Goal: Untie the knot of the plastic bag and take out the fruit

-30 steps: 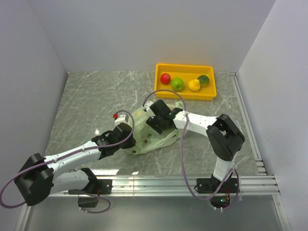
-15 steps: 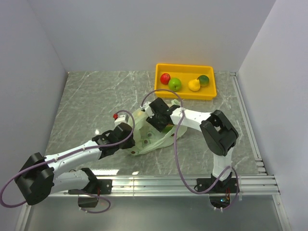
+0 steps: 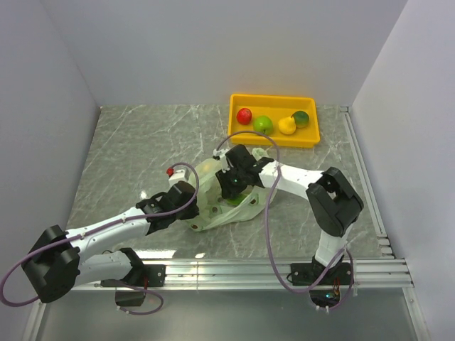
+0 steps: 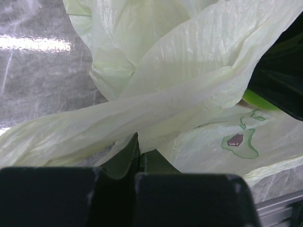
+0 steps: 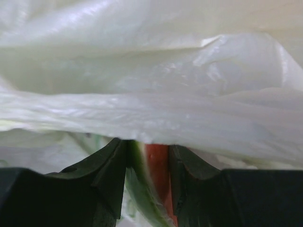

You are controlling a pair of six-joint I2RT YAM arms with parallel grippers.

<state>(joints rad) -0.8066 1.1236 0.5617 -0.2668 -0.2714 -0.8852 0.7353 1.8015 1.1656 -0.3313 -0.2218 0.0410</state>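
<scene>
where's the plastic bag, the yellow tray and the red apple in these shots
plastic bag [image 3: 213,206], top external view, on its crinkled left side
yellow tray [image 3: 274,97], top external view, on its far rim
red apple [image 3: 244,115], top external view, on the middle of its skin

Thin crinkly glossy plastic bag [image 4: 189,71], polished marble-look table [image 3: 142,142], smooth plastic tray [image 3: 274,141]

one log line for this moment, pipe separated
left gripper shut on plastic bag edge | right gripper in bag, gripping red-green fruit piece | four fruit in tray
</scene>
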